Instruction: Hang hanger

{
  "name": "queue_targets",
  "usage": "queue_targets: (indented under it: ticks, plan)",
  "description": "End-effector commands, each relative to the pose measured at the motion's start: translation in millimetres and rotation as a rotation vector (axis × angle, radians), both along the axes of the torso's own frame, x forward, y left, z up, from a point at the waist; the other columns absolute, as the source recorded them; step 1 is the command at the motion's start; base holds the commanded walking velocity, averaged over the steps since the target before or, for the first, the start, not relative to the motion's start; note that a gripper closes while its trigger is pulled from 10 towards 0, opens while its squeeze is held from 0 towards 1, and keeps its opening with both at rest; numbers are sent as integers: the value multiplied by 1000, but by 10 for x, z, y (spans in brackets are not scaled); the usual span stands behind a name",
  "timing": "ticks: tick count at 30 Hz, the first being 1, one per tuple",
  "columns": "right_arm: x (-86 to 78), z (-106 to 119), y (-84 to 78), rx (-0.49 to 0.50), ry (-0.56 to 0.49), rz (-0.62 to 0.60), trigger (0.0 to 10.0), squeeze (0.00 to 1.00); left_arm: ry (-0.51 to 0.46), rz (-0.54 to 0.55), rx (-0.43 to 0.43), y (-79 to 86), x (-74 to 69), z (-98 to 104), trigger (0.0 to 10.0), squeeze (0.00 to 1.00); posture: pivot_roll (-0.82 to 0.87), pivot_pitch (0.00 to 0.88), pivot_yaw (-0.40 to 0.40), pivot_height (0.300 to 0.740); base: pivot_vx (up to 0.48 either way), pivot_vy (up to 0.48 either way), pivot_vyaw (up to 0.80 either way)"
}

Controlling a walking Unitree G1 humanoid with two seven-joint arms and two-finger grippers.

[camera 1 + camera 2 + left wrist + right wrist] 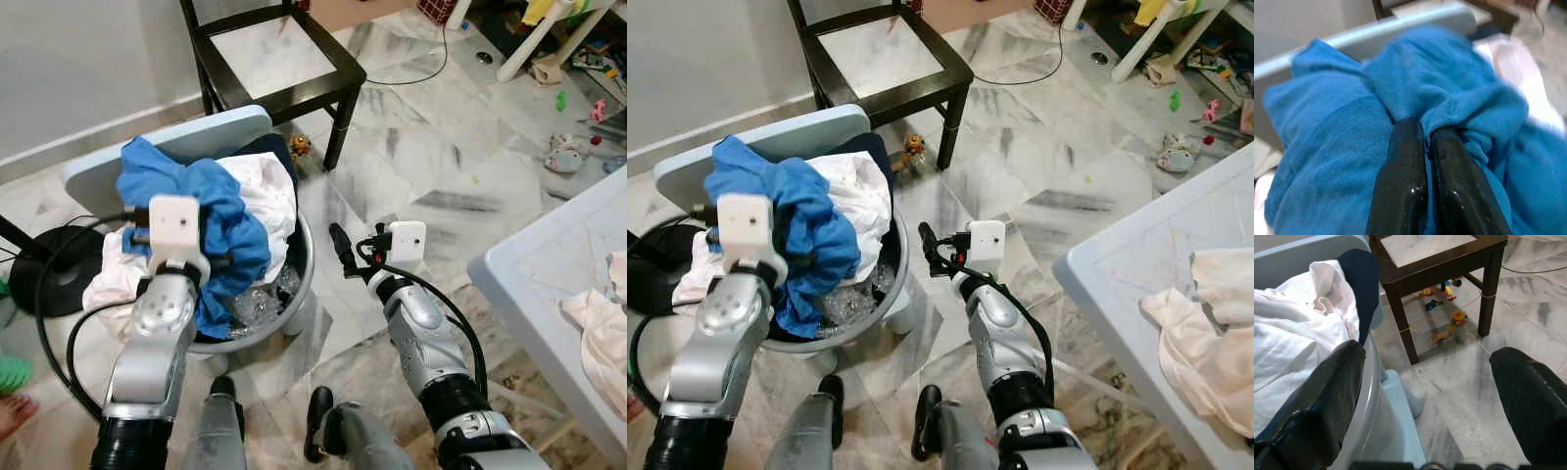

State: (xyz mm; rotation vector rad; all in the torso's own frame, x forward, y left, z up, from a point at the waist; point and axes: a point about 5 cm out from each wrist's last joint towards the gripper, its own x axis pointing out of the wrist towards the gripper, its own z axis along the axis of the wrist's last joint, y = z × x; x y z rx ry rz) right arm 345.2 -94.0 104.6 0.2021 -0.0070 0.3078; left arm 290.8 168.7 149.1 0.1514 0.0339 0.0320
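Note:
A grey round laundry basket (300, 286) stands on a light blue plastic chair, heaped with clothes. A blue garment (211, 211) lies on top, beside a white one (269, 201) and a dark navy one (1359, 279). My left gripper (1425, 128) is shut on a fold of the blue garment (1415, 83), its two black fingers pressed together over the pile. My right gripper (1430, 367) hangs open just right of the basket's rim (1369, 396), one finger (1317, 396) close by the rim, with nothing between the fingers. In the left eye view the right gripper (341, 245) points past the basket.
A dark wooden chair (284, 69) stands behind the basket, small toys (1449, 313) under it. The backrest of the light blue chair rises at the basket's back. At the right stands a light blue table (549, 284) with pale cloth (598, 323). A black round base (49, 264) sits at the left.

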Motion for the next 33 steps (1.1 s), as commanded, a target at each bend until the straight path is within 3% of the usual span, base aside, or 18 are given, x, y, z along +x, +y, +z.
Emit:
queue_targets:
  ticks: [1,7,17,18,19,20,21,25,26,29,31,33]
  plan:
    - [-28,-74,-51,-7,23,-17,10000,0,87,-23,6,-26,-97,-148,0,0,404,341,-138,740,0,0,0]
    - [-18,-82,-33,-6,29,-11,10000,0,197,-23,39,86,-402,-332,0,0,421,344,-139,740,0,0,0]
    - [6,-65,10,-7,29,5,10000,0,322,-41,96,125,-683,-465,0,0,432,346,-143,740,0,0,0]
    - [12,-62,12,-7,29,5,10000,0,320,-40,98,137,-693,-465,2667,0,431,346,-144,740,0,0,0]
    - [12,-62,12,-7,29,5,10000,0,320,-40,98,137,-693,-465,2667,0,431,346,-144,740,0,0,0]
    - [16,-60,11,-7,29,6,10000,0,293,-63,147,135,-670,-428,8902,0,431,345,-145,740,0,0,0]
    - [18,-59,11,-7,28,6,10000,0,278,-72,188,139,-657,-403,10000,0,431,344,-146,740,0,0,0]
    - [19,-59,16,-8,28,7,10000,0,276,-131,293,143,-647,-364,10000,0,431,343,-146,740,0,0,0]
    - [19,-60,17,-8,28,7,10000,0,273,-149,329,158,-646,-355,10000,1000,430,343,-146,740,0,0,0]
    - [20,-61,16,-8,28,7,10000,0,271,-180,438,222,-636,-339,10000,1000,432,341,-143,740,0,0,0]
    - [22,-61,17,-8,28,6,10000,0,272,-182,453,234,-630,-339,10000,1000,431,340,-143,740,0,0,0]
    - [27,-59,10,-9,27,5,10000,0,238,-231,521,235,-596,-272,10000,1000,431,339,-146,740,0,0,0]
